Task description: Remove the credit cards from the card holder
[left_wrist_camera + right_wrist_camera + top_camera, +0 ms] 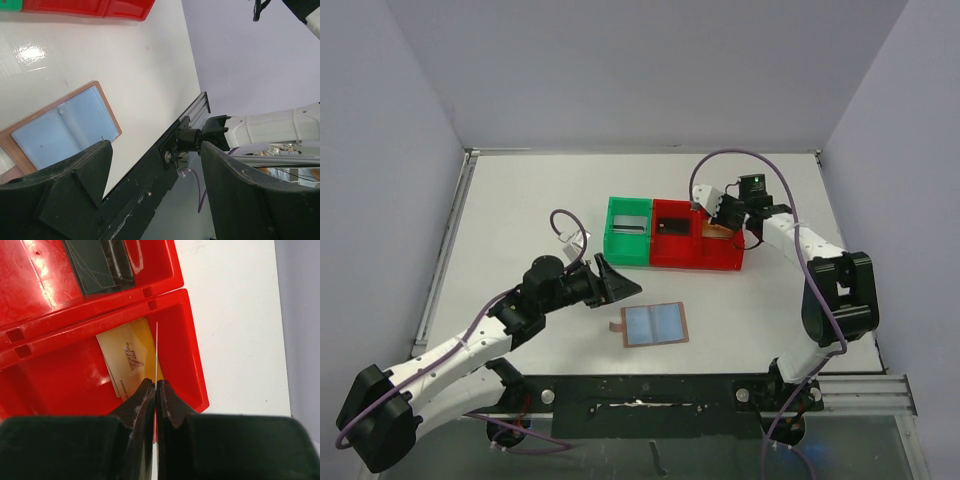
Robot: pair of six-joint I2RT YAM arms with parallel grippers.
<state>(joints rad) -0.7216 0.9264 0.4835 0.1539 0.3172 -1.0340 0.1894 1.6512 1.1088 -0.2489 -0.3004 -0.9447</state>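
The right pincer (pixel 155 385) is pinched tight on a thin card (pixel 156 347) seen edge-on, its colour unreadable, over the end compartment of the red bin (pixel 60 375). Just beneath and ahead of the tips lies a gold VIP card (pixel 125 360). A dark card (pixel 100 265) rests in the compartment beyond. The left pincer (pixel 156 147) gapes wide, holding nothing, above the desk (pixel 150 75). The card holder (pixel 65 127) lies open, blue lining up, near one of its fingers.

White arm links (pixel 440 362), black joints (pixel 840 290), purple cables (pixel 724 152)
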